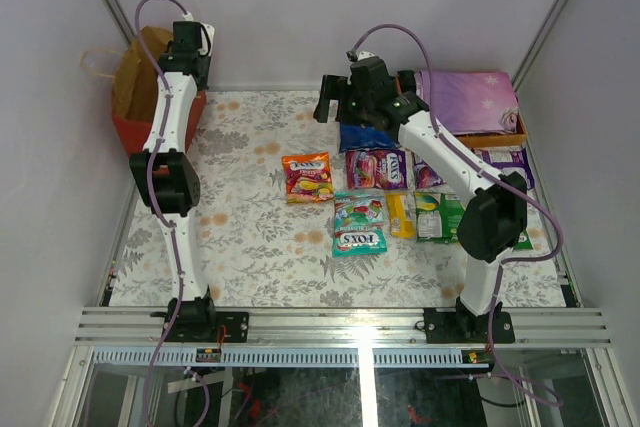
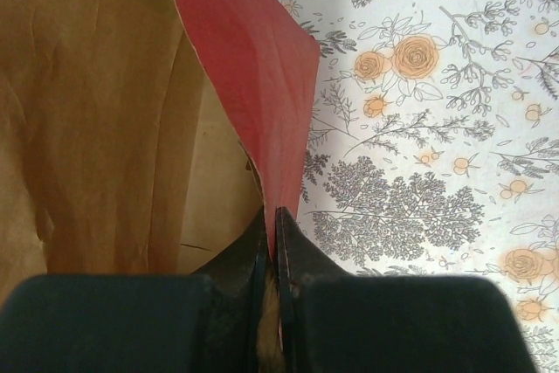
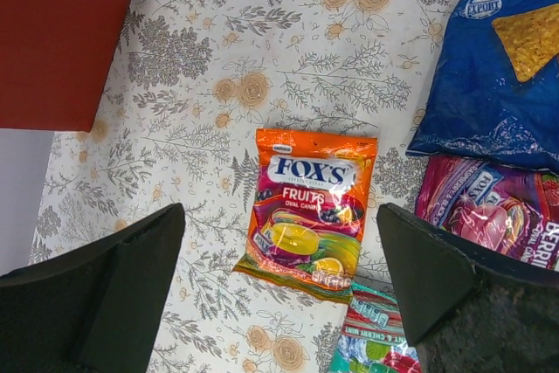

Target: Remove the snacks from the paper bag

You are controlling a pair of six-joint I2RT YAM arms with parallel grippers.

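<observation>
Floral-printed cloth is covering the worktop (image 1: 250, 247), and grey walls are closing it in on three sides. At the far left corner the paper bag (image 1: 135, 87) is standing upright, long axis vertical, its mouth gaping upward and showing the brown inside; a tan loop handle (image 1: 95, 59) is hanging off its left side. The left gripper (image 2: 272, 224) is reaching to the bag's rim, and its jaws are pressing fully together on the red-and-brown wall of the bag (image 2: 253, 67).

The right gripper (image 3: 279, 216) is hovering above the middle of the worktop, its jaws standing wide apart, holding and touching nothing. Below it the orange pack (image 3: 310, 216) is lying flat, long axis running roughly from near edge to far edge, reading "FOX'S FRUITS". Beside it, toward the right edge, the blue chip bag (image 3: 498, 67) is showing an "EXPORT" badge, and the purple pack (image 3: 489, 211) is showing part of "BERRIES". Nearer the near edge the teal pack (image 1: 360, 225) is reading "FOX'S", with the yellow pack (image 1: 401, 215) and the green pack (image 1: 437, 215) lying just beside it. At the far right corner a purple star-print cloth (image 1: 465, 97) is lying on an orange tray (image 1: 500, 137).
</observation>
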